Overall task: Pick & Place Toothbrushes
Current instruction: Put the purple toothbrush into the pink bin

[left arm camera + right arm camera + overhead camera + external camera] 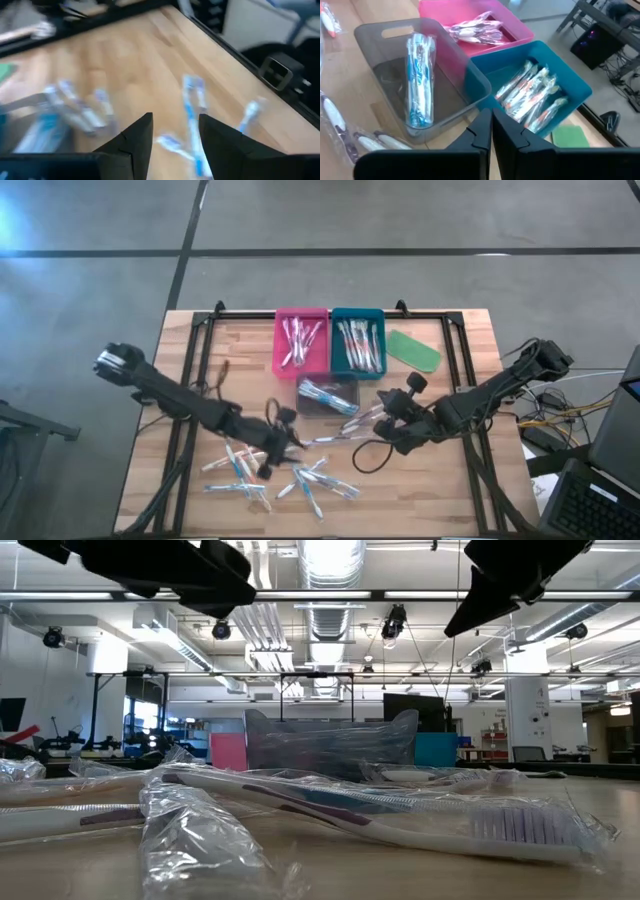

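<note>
The left gripper (268,452) hovered with jaws spread and empty above loose toothbrushes (250,476) scattered on the near part of the wooden desk (440,500); roughly a dozen wrapped brushes lay there, too tangled for an exact count. Three trays stood toward the far middle of the desk: a pink tray (301,341) with several brushes, a teal tray (358,341) just beside it with several more, and nearer, a clear grey tray (420,75) holding a bundle of several blue-accented brushes (419,75). A flat green piece (413,350) lay to the right of the teal tray. The right gripper (392,412) sat just right of the grey tray, its jaws pressed together on nothing. In the low view, crinkled wrappers (200,830) blocked at most the lower edges of the trays behind them.
</note>
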### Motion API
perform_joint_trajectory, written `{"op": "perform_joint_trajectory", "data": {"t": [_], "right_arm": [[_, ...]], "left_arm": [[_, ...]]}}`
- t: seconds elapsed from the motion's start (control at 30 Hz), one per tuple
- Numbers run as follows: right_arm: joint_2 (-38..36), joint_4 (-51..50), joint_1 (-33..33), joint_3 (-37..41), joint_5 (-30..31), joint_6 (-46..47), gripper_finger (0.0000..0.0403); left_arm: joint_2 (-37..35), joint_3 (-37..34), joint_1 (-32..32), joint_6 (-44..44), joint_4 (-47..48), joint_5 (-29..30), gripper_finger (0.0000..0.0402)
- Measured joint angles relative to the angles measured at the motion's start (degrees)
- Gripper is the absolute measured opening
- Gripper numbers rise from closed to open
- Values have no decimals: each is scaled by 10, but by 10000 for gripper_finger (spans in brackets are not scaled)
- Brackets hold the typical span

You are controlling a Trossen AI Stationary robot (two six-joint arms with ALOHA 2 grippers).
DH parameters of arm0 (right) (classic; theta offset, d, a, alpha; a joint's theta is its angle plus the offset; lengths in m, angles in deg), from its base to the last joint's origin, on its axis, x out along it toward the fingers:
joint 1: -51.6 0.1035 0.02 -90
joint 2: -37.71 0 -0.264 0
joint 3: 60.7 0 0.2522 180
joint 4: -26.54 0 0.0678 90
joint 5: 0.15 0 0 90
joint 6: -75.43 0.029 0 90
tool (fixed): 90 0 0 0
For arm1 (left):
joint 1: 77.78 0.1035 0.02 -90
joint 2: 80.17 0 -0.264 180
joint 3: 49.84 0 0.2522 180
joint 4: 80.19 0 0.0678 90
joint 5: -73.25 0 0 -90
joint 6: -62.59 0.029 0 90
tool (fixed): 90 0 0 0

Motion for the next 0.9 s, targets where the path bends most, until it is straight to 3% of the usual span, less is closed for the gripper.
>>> {"op": "perform_joint_trajectory", "data": {"t": [0.2, 0.47, 0.9], "right_arm": [[0, 2, 0, 1, -4, 16, 18], [0, 1, 1, -3, -5, 18, 13], [0, 0, 1, 2, -7, 15, 23]], "left_arm": [[106, 93, -47, 24, 43, 0, 165], [217, 204, -54, -2, 118, 1, 165], [275, 236, -60, -21, 148, -22, 165]]}}
